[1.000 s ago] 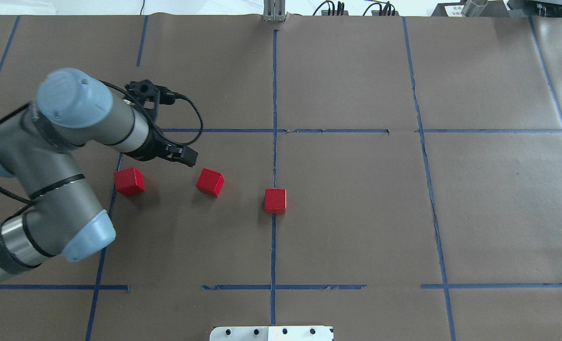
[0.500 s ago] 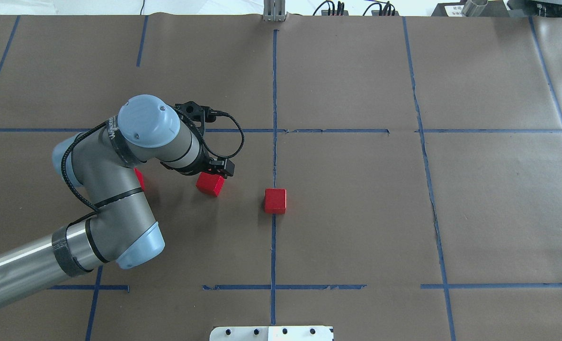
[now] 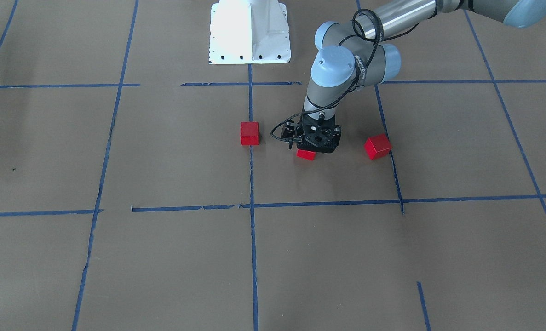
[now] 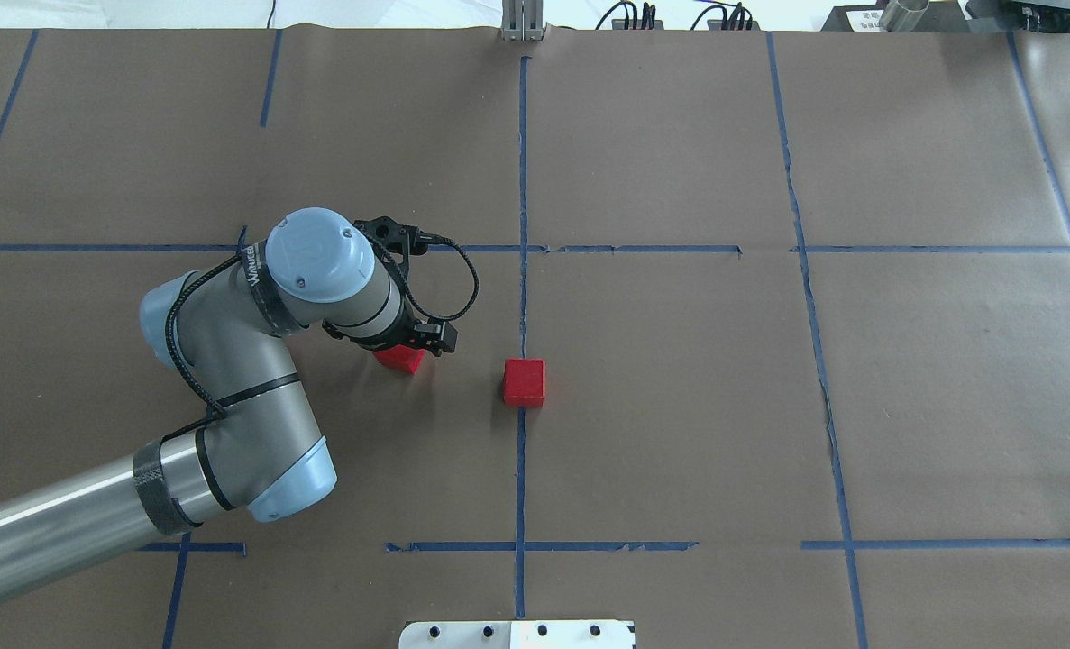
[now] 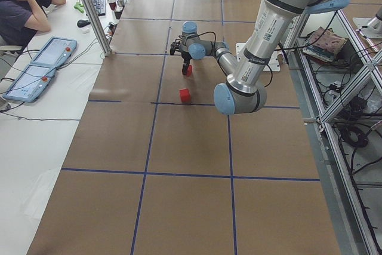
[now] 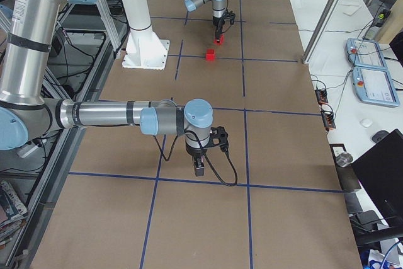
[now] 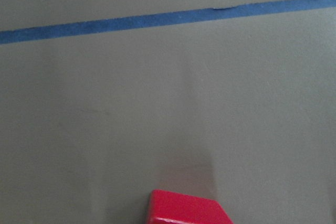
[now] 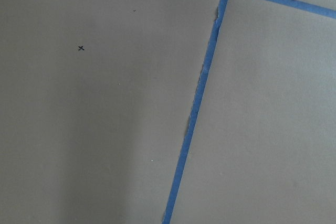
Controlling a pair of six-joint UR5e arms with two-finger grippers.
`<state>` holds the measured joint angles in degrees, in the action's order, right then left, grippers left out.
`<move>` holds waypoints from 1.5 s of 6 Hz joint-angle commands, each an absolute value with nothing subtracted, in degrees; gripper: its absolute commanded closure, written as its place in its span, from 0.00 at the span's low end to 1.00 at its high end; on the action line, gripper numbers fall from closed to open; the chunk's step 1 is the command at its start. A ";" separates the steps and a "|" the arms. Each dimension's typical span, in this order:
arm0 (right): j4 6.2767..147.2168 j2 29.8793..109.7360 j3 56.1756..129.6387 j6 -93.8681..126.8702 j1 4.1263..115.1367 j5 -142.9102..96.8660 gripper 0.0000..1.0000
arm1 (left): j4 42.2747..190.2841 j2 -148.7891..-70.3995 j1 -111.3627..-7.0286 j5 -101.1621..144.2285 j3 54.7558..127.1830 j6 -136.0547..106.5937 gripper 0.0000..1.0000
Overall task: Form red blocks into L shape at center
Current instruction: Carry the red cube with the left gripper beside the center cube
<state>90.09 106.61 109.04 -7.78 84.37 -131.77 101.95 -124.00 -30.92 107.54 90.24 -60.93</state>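
Note:
Three red blocks lie in a row on the brown paper. One block sits on the long blue tape line of the center cell. The middle block is partly hidden under my left gripper, which points down right over it. I cannot tell if its jaws are open. The left wrist view shows that block's top at the bottom edge. The third block is hidden by my left arm in the overhead view. My right gripper shows only in the exterior right view; I cannot tell its state.
The white robot base stands at the table's near edge. My right arm reaches low over the paper far to my right. An operator sits beside the table with control pendants.
My left arm has swung right, from between the left and middle blocks to directly over the middle block, and now covers the left block in the overhead view. The blocks have not moved.

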 commanded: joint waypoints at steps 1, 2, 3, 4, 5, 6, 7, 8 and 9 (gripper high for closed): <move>90.09 106.61 108.98 -7.73 84.38 -131.84 0.01 | 102.04 -124.10 -30.67 107.49 89.83 -60.65 0.34; 90.09 106.44 108.72 -7.73 84.38 -131.84 0.00 | 102.04 -124.28 -30.76 107.49 89.82 -60.47 0.62; 90.00 106.35 108.29 -7.82 84.38 -131.92 0.01 | 101.34 -125.93 -31.63 107.49 89.74 -61.43 0.86; 90.00 106.35 108.11 -7.82 84.38 -132.18 0.00 | 101.25 -128.64 -32.08 107.49 87.74 -68.22 0.92; 90.00 106.35 108.11 -7.82 84.38 -132.19 0.00 | 101.25 -134.07 -32.08 107.49 82.76 -70.64 0.92; 90.00 106.26 107.67 -7.91 84.38 -132.19 0.01 | 101.34 -140.04 -31.99 107.49 76.53 -73.10 0.92; 90.00 106.17 107.58 -7.91 84.38 -132.27 0.00 | 101.25 -144.19 -31.82 107.49 71.85 -73.56 0.92; 89.83 105.91 106.97 -7.91 84.38 -132.28 0.01 | 101.16 -144.32 -31.21 107.49 71.63 -73.91 0.92; 89.82 105.91 106.79 -7.91 84.38 -132.28 0.00 | 100.12 -144.40 -29.90 107.40 71.63 -74.00 0.92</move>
<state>89.87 105.98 107.06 -7.91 84.37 -132.27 100.82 -143.93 -30.89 107.46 72.11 -73.78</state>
